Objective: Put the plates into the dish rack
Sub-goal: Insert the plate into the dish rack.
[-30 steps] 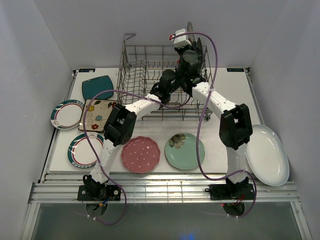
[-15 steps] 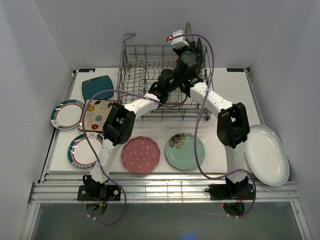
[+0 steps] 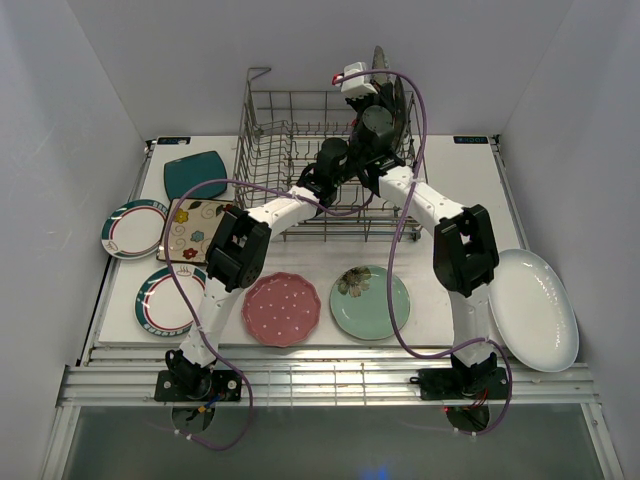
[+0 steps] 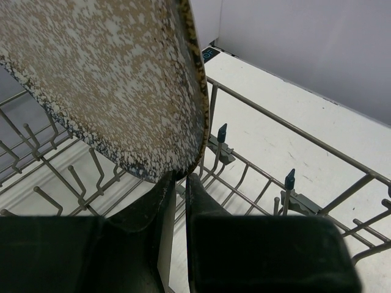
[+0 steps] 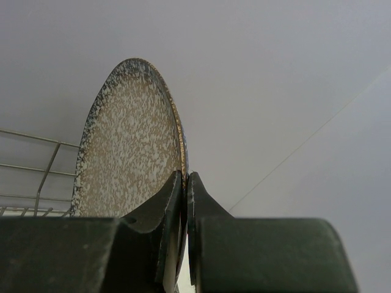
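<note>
At the back of the counter [image 3: 460,190], the dish rack [image 3: 280,160] is reached into by both arms, and a speckled plate [image 3: 396,105] is held on edge above its right end. From the left wrist, the plate [image 4: 116,79] is seen tilted over the rack's wires [image 4: 293,131] and upright tines. Its lower rim is pinched in the narrow gap of the left pincer [image 4: 177,183]. From the right wrist, the same plate [image 5: 131,140] is seen standing nearly upright against the pale wall. Its rim is clamped between the closed fingers of the right pincer [image 5: 184,183], with a few rack wires [image 5: 36,171] visible at the lower left. The plate is thus gripped by both pincers at once. Whether it touches the rack's tines cannot be told.

The other plates are left lying flat on the counter, outside the rack. A pink dotted plate [image 3: 282,309] and a green plate [image 3: 370,302] are set side by side in front of the rack. A teal square plate [image 3: 194,175] lies to the left of the rack, with a floral square plate [image 3: 199,229] just in front of it. Two white plates with coloured rims [image 3: 133,228] [image 3: 166,297] are placed near the left edge. A large white oval plate [image 3: 534,308] is found at the right edge of the counter.
</note>
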{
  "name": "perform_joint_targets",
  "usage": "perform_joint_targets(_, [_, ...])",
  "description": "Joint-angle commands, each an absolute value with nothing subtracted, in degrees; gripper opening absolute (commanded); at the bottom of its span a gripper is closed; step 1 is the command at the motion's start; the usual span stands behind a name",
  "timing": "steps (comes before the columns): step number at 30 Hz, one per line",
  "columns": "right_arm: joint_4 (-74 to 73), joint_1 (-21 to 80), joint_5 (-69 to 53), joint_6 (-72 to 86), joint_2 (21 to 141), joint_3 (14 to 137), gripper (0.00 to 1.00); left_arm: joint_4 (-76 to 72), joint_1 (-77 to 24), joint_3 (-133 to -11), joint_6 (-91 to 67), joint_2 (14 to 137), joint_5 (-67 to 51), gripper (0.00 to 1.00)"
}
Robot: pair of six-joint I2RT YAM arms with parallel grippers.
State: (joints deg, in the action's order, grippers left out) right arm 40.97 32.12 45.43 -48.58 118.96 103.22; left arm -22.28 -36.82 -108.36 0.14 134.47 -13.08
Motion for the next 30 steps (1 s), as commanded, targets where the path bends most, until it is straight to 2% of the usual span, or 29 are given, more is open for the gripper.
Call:
perform_joint_targets(1, [52.0, 34.0, 47.1, -52.6, 118.3, 102.9, 0.08, -29.2, -32.6, -110.2, -3.9, 129.8, -9.4, 0.00])
perform_joint_targets(30, [51.8, 33.9, 47.5, -55.1, 124.6, 108.2, 0.08, -28.8, -31.2, -109.4, -3.9, 130.3, -10.0, 0.00])
